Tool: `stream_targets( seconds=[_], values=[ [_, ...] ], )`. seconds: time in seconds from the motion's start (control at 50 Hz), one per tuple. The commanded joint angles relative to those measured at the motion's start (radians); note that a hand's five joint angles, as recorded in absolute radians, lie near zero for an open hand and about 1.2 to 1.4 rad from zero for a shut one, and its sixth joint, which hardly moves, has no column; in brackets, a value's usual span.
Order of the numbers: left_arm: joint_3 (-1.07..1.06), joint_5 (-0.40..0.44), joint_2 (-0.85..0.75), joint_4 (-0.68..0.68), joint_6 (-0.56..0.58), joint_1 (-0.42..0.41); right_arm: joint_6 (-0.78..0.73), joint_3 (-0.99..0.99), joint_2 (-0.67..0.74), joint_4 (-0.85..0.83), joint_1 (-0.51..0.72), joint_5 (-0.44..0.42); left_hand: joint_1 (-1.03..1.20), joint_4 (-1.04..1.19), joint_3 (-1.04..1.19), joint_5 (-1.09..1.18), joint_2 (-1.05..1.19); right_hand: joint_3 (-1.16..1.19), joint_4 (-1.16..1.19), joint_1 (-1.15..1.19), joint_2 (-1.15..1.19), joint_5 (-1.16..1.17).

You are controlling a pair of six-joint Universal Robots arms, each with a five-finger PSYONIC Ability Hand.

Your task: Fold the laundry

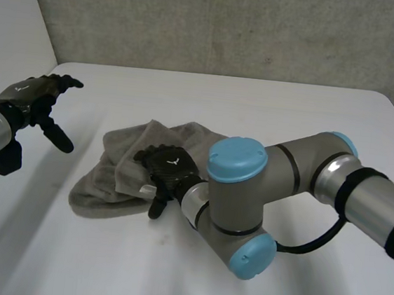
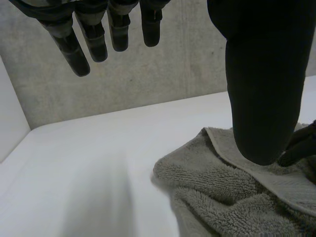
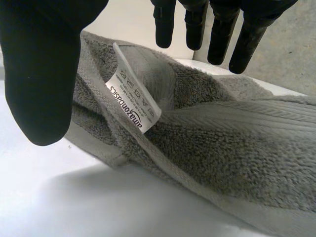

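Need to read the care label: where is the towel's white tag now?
In the right wrist view the white tag sticks up from a fold of the grey towel, between the right hand's thumb and fingers.

white table, crumpled grey towel lying directly on it near the middle, white care label showing

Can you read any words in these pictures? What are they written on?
"amazonbasics": on the white tag sewn to the towel.
Washing symbols and small print on that tag: too small to read.
White marks on the left hand and right hand: shapes, no letters.
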Motion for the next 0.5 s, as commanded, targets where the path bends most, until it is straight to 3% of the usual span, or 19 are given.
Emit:
stream_targets(
  seconds=[0.02, 0.08, 0.16, 0.18, 0.22, 0.3, 0.42, 0.5],
  values=[
    [-0.017, -0.004, 0.006, 0.002, 0.002, -0.005, 0.001, -0.074, 0.048, 0.000, 0.025, 0.037, 0.037, 0.030, 0.032, 0.016, 0.030, 0.147, 0.130, 0.180, 0.132, 0.133],
    [-0.025, -0.004, 0.007, 0.003, 0.004, -0.008, 0.001, -0.091, 0.064, -0.003, 0.030, 0.055, 0.037, 0.030, 0.032, 0.016, 0.030, 0.300, 0.282, 0.332, 0.285, 0.286],
    [-0.031, -0.004, 0.009, 0.005, 0.005, -0.012, 0.001, -0.108, 0.082, -0.013, 0.030, 0.070, 0.034, 0.028, 0.029, 0.013, 0.027, 0.742, 0.724, 0.774, 0.726, 0.728],
    [-0.036, -0.004, 0.011, 0.005, 0.007, -0.014, 0.001, -0.108, 0.082, -0.013, 0.030, 0.070, 0.034, 0.028, 0.029, 0.013, 0.027, 0.743, 0.726, 0.776, 0.728, 0.729],
    [-0.040, -0.006, 0.014, 0.005, 0.008, -0.014, -0.001, -0.115, 0.084, -0.014, 0.028, 0.077, 0.034, 0.028, 0.029, 0.013, 0.027, 1.180, 1.163, 1.213, 1.165, 1.167],
    [-0.053, -0.003, 0.021, 0.008, 0.008, -0.015, -0.006, -0.112, 0.048, -0.014, 0.027, 0.077, 0.034, 0.028, 0.029, 0.013, 0.027, 1.183, 1.165, 1.215, 1.168, 1.169],
    [-0.063, -0.001, 0.021, 0.008, 0.013, -0.020, -0.038, -0.057, -0.143, -0.016, -0.002, 0.072, 0.034, 0.028, 0.029, 0.013, 0.027, 1.183, 1.165, 1.215, 1.168, 1.169],
    [-0.074, -0.004, 0.023, 0.008, 0.013, -0.031, -0.155, 0.039, -0.298, 0.000, -0.074, 0.061, 0.031, 0.025, 0.026, 0.010, 0.024, 1.183, 1.165, 1.215, 1.168, 1.169]
  ],
)
